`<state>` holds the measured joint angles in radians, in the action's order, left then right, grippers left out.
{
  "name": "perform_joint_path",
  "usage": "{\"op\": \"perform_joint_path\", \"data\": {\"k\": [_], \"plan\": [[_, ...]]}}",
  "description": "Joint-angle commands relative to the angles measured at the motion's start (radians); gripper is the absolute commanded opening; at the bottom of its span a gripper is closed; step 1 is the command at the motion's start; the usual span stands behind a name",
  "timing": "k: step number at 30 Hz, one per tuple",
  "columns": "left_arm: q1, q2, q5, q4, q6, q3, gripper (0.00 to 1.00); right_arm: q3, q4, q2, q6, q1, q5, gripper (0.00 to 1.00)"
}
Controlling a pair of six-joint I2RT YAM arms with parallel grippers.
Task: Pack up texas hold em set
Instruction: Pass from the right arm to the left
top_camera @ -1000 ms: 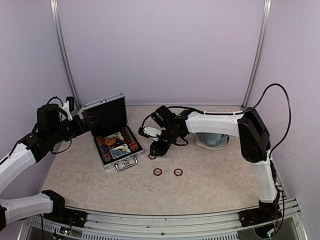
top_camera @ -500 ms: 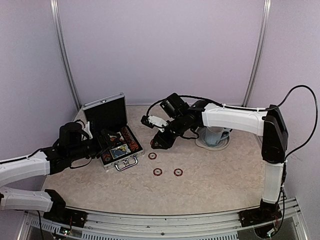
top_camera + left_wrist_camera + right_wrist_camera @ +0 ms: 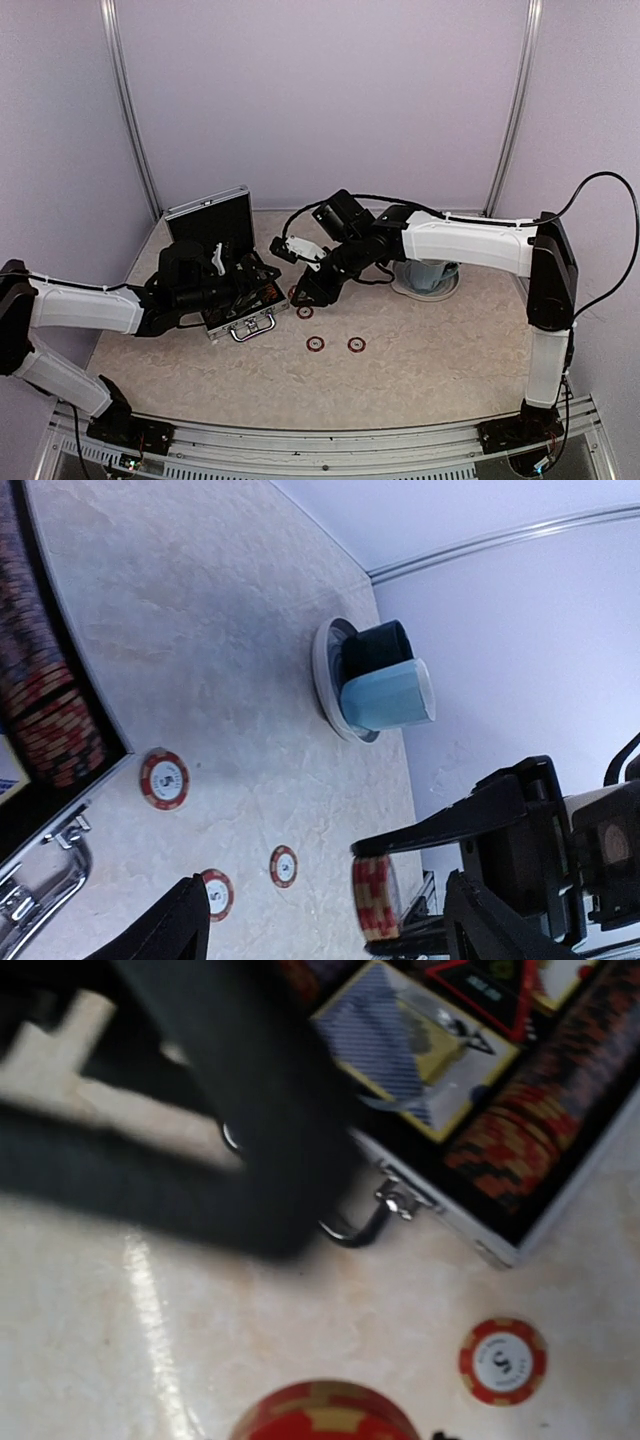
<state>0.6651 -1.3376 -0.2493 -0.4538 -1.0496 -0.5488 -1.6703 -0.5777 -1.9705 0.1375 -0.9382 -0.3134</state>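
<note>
Swinging in from the left over the past second, the left arm now stretches across the front of the open briefcase point(image 3: 226, 324). The left gripper point(image 3: 252, 284) hangs over the case's 4 o'clock corner with its jaws spread wide and nothing between them. The left wrist view shows its black fingers point(image 3: 184, 928) far apart above the pale surface point(image 3: 430, 380).

The right gripper point(image 3: 304, 290) has meanwhile edged toward the case and sits just off its 3 o'clock side. It is clamped on a short stack of chips point(image 3: 374, 897), red and cream, seen edge-on from the left wrist and as a dome point(image 3: 325, 1415) at the bottom of the right wrist view.

The silver case sits at about 9 o'clock on the surface, with its lid point(image 3: 212, 228) raised toward 12 o'clock and its handle point(image 3: 360, 1230) facing 6 o'clock. Inside, rows of chips point(image 3: 520, 1130) fill the slot along the 3 o'clock wall, beside a card box point(image 3: 380, 1020) and a black triangular marker point(image 3: 488, 982).

Three chips lie flat outside the case. A loose chip point(image 3: 305, 312) is just off the case's 4 o'clock corner. A second chip point(image 3: 315, 344) and a third chip point(image 3: 356, 344) lie side by side nearer 6 o'clock.

A grey-blue cup point(image 3: 388, 692) stands on its saucer point(image 3: 322, 670) toward 3 o'clock, largely hidden behind the right arm in the overhead view.
</note>
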Motion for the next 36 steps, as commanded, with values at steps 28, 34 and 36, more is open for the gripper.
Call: {"op": "perform_joint_path", "data": {"k": [28,34,36], "plan": [[0.081,-0.192,-0.138,-0.180,-0.057,-0.088,0.53,-0.030,-0.022,0.006,-0.003,-0.021,0.034,0.29],[0.081,-0.182,-0.141,-0.166,-0.049,-0.085,0.47,-0.034,-0.029,-0.001,0.000,-0.019,0.040,0.29],[0.080,-0.184,-0.145,-0.161,-0.049,-0.084,0.44,-0.034,-0.029,-0.001,0.001,-0.019,0.042,0.29]]}}
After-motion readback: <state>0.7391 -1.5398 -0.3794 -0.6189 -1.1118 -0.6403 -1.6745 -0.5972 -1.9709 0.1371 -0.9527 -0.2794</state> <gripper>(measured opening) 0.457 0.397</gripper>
